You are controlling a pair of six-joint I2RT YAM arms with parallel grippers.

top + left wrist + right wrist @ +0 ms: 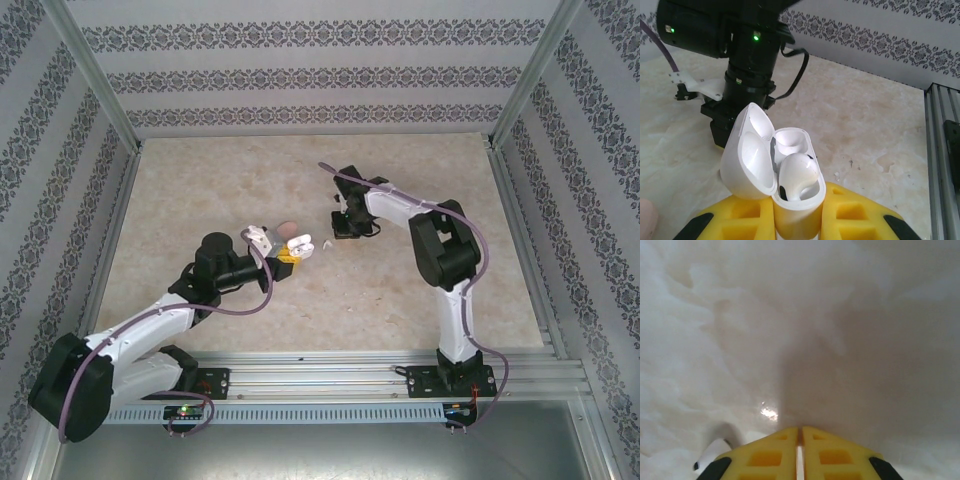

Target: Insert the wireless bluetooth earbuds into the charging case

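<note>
Tightly, left pincer (798,207) clamps open charging case (771,165); right pincer (799,440) slightly open.

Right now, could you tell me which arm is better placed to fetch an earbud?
Right: the right tool sits low beside a loose white earbud; the left tool holds the open case.

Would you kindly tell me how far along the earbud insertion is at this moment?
Done: the white charging case is open, clamped in the left gripper, with one white earbud lying inside, perhaps not fully seated. In hand: the right gripper is low over the table, fingers slightly apart, beside a loose white earbud. Left: the other slot is empty.
</note>
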